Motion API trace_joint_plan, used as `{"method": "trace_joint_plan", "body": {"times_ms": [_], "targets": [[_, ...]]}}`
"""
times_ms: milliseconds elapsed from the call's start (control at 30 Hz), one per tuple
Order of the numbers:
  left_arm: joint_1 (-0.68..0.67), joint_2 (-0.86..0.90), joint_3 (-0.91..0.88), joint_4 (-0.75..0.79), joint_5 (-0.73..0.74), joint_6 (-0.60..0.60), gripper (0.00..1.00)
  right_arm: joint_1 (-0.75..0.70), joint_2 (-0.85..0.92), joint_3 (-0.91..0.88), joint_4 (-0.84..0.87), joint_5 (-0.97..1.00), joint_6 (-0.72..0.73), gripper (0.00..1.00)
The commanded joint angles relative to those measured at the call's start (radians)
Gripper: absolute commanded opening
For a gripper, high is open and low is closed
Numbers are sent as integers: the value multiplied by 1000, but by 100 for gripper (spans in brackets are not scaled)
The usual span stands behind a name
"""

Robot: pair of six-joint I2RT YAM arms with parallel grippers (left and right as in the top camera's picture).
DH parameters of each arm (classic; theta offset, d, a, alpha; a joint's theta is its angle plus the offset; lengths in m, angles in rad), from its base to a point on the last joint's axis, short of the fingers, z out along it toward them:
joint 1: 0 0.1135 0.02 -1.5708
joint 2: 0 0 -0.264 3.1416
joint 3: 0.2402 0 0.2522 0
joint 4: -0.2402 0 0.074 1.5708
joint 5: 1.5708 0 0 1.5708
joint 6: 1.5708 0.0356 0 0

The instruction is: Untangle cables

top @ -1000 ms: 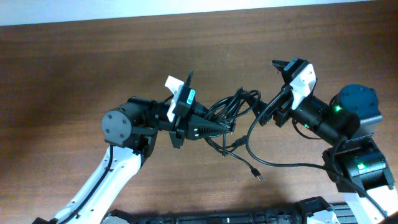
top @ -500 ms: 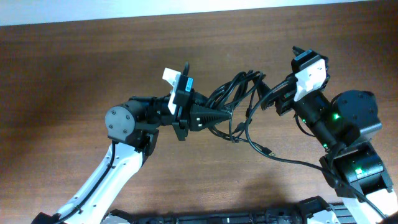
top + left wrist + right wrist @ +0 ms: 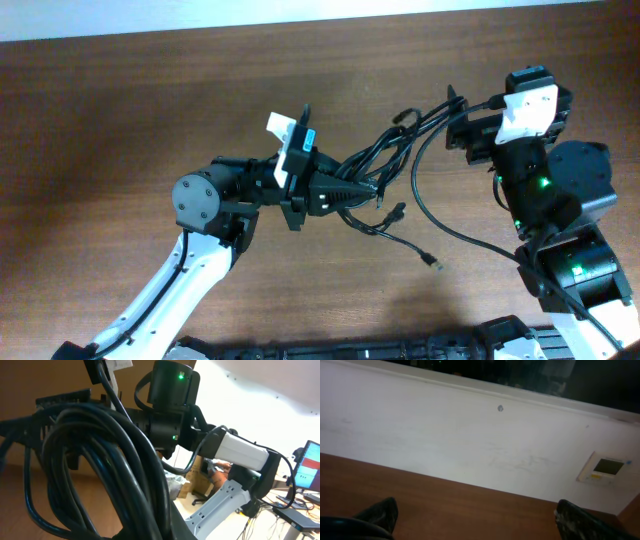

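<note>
The cables (image 3: 385, 160) are a bunch of thin black cords stretched between my two grippers above the brown table. My left gripper (image 3: 365, 188) is shut on the bunch at its left end. In the left wrist view the cables (image 3: 115, 460) fill the lower left of the frame and hide the jaws. My right gripper (image 3: 458, 118) is at the bunch's upper right end. In the right wrist view its fingertips (image 3: 475, 515) stand wide apart with bare table between them, and a black cord (image 3: 345, 530) lies by its left finger. One long cord trails down to a plug end (image 3: 432, 262).
A second short plug end (image 3: 397, 210) hangs under the bunch. The brown table (image 3: 150, 110) ends at a white wall (image 3: 470, 435) at the back. The right arm's base (image 3: 575, 270) stands at the lower right. The right arm (image 3: 175, 405) shows beyond the cables in the left wrist view.
My right gripper has moved up and to the right, pulling the bunch longer and straighter. The trailing cord's loop has opened and its plug end has shifted right. My left gripper has barely moved.
</note>
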Motion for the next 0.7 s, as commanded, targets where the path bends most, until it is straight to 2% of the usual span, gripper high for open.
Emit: {"method": "trace_joint_plan", "body": {"times_ms": [0,167,300,400,500,667], "targets": [[2,-38,5,31,132,1,0,-34,8,11,19,228,11,99],[2,-38,5,31,254,1,0,-34,8,11,121,520,11,99],[7,-38,5,31,256,2,0,-34,8,11,136,541,8,99],[43,-38,5,31,244,2,0,-34,8,11,37,514,11,99],[92,-38,5,19,195,2,0,-34,4,11,-139,341,12,99],[183,-38,5,-8,32,2,0,-34,5,11,-388,-195,11,99]]}}
